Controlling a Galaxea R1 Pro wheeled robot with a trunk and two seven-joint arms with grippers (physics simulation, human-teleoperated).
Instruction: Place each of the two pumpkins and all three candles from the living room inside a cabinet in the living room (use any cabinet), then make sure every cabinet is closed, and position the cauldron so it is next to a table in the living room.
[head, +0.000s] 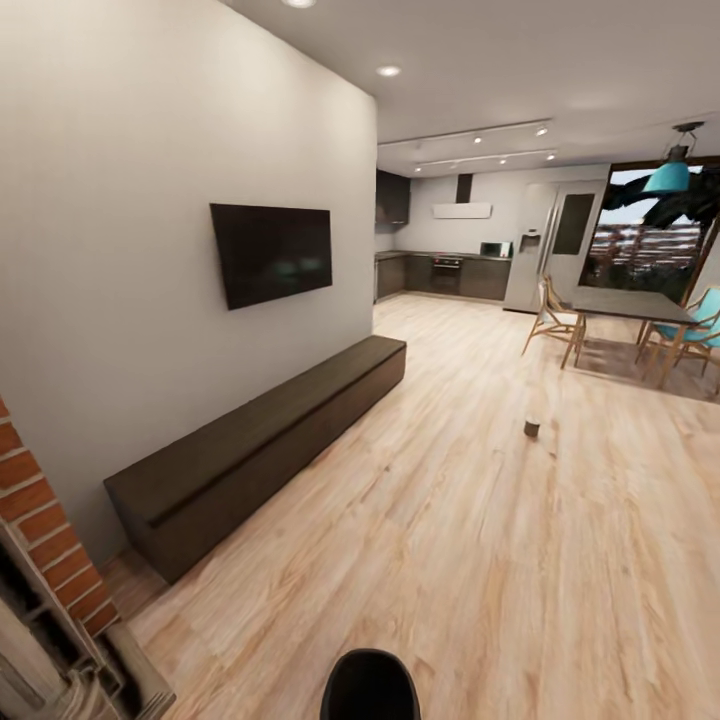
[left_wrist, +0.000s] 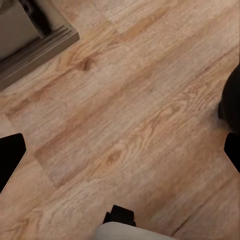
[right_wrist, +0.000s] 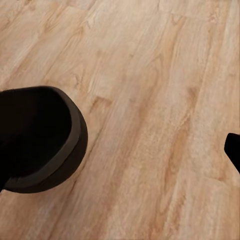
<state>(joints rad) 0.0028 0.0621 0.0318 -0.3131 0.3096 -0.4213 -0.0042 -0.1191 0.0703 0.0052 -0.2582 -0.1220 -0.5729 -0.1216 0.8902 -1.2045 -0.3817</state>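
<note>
Both grippers hang low over bare wooden floor (left_wrist: 125, 100), and neither carries anything that I can see. In the left wrist view dark fingertips (left_wrist: 10, 155) stand far apart at the two edges of the picture with plain boards between them, so the left gripper (left_wrist: 120, 152) looks spread open. In the right wrist view only one dark tip (right_wrist: 234, 150) pokes in at the edge, so I cannot tell whether that gripper is open or closed.

Just beside the right arm sits a big dark round body with a grey rim (right_wrist: 35, 140), likely the cauldron or part of the robot's base; I cannot say which.

Further out, the long low dark cabinet (head: 260, 435) runs along the white wall under the television (head: 272, 252), all its fronts flush and shut. One small stubby thing, probably a candle (head: 531, 428), stands alone on the floor, well apart from the cabinet and nearer the dining table (head: 625, 305).

The risk, as I judge it, is the drive: that candle is small and low, and a wheel or a low-hanging arm could knock it rolling. The handleless fronts may also be hard to pull open.
</note>
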